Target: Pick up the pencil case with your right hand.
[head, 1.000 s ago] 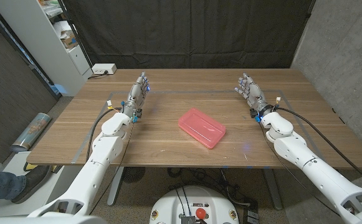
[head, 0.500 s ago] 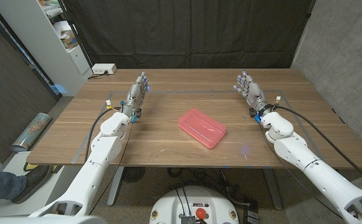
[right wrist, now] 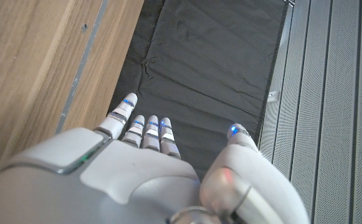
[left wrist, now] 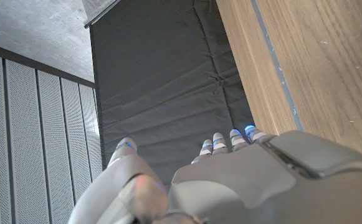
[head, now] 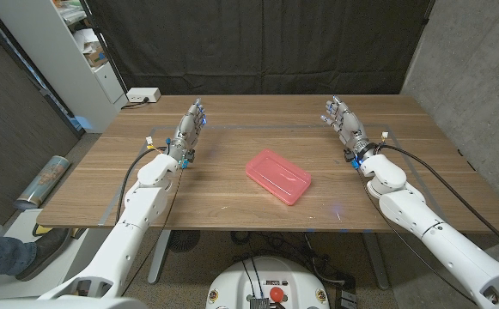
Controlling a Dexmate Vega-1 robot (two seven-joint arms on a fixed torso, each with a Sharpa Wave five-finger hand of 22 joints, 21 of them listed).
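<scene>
The pink rectangular plastic pencil case (head: pixel 278 176) lay well apart from both hands, right hand (head: pixel 345 127) and left hand (head: pixel 189 130), fingers spread, holding nothing, bare wooden table (head: pixel 232 197) between.

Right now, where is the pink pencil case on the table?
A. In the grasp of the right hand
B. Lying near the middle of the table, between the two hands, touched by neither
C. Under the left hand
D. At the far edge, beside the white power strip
B: in the head view the pencil case lies on the table, apart from the left hand and the right hand, both open.
</scene>
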